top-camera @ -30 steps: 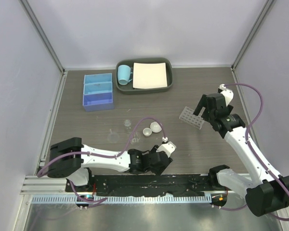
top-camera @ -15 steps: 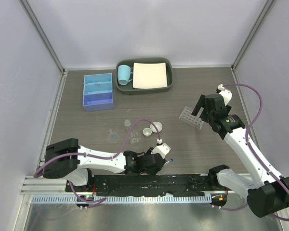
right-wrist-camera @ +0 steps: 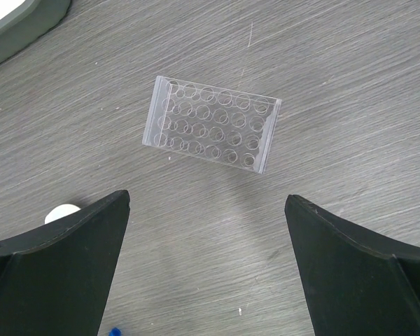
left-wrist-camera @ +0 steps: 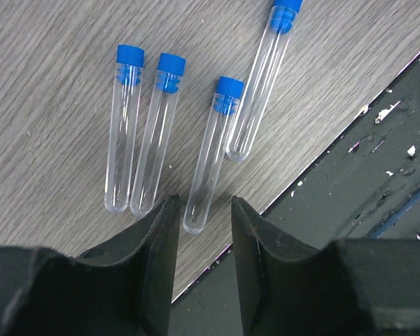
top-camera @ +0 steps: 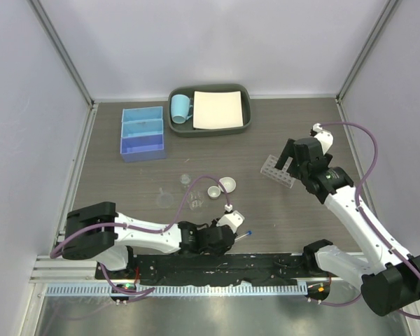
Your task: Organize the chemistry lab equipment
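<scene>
My left claw (left-wrist-camera: pixel 203 208) stood slightly apart astride a light, slick, brittle-looking blue-capped tube (left-wrist-camera: pixel 211 157), which I judged best pinched mid-barrel; right claw (right-wrist-camera: pixel 208 203) gaped wide

A grey wood-grain tabletop (top-camera: pixel 266 210) fills the middle of the frame, closed in by 3 pale lilac walls (top-camera: pixel 217 42). 2 aluminium posts (top-camera: pixel 61 52) slant across the upper corners. A black mounting plate (top-camera: pixel 266 262) crosses the bottom, with brushed metal (top-camera: pixel 217 315) below it. The light is soft and even.
</scene>
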`<state>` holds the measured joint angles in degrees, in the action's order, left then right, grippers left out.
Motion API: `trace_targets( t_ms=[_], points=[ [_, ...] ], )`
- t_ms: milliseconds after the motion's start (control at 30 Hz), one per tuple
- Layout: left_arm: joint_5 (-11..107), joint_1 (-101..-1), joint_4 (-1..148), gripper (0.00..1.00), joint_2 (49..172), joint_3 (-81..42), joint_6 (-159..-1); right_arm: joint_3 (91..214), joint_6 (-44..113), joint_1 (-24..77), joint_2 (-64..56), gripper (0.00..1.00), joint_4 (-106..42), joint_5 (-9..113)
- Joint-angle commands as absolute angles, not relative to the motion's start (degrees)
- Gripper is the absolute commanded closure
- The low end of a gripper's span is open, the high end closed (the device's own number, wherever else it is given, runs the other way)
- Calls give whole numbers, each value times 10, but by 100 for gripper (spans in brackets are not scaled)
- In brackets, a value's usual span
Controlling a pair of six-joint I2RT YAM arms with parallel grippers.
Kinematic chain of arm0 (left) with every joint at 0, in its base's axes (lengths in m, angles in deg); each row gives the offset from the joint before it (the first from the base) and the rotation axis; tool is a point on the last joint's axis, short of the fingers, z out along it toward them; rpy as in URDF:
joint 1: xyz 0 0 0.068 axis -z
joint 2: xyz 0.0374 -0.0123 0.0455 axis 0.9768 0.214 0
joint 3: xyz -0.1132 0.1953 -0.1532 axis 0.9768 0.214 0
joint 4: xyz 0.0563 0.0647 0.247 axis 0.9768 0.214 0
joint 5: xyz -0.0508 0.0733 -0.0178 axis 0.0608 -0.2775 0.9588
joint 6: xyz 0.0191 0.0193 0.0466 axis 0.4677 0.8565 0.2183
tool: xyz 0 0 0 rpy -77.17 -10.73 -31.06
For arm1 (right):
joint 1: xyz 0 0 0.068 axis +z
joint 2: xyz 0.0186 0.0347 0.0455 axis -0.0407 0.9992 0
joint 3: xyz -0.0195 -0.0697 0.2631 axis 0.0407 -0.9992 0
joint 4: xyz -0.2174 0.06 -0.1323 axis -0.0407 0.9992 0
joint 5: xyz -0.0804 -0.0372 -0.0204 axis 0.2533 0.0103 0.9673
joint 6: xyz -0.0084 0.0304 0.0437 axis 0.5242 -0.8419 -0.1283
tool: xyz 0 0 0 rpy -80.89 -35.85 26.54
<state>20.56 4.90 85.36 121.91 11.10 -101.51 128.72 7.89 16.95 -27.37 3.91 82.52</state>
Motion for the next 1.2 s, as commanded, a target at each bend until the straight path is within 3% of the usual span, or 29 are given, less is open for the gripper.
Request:
trace_targets(
  t_ms=[0,233,467,767,1167],
  points=[
    [213,54,819,61,1204,122,-1029,1285,69,178,-271,1,30,840],
    [208,56,820,66,1205,131,-1033,1278,64,184,-271,1,29,843],
    [199,57,829,85,1208,134,-1036,1272,63,189,-272,1,25,840],
    [190,64,871,97,1205,105,-1030,1269,63,193,-279,1,29,841],
    [184,96,1012,99,1069,-1,-988,1290,82,195,-327,1,68,790]
  ],
)
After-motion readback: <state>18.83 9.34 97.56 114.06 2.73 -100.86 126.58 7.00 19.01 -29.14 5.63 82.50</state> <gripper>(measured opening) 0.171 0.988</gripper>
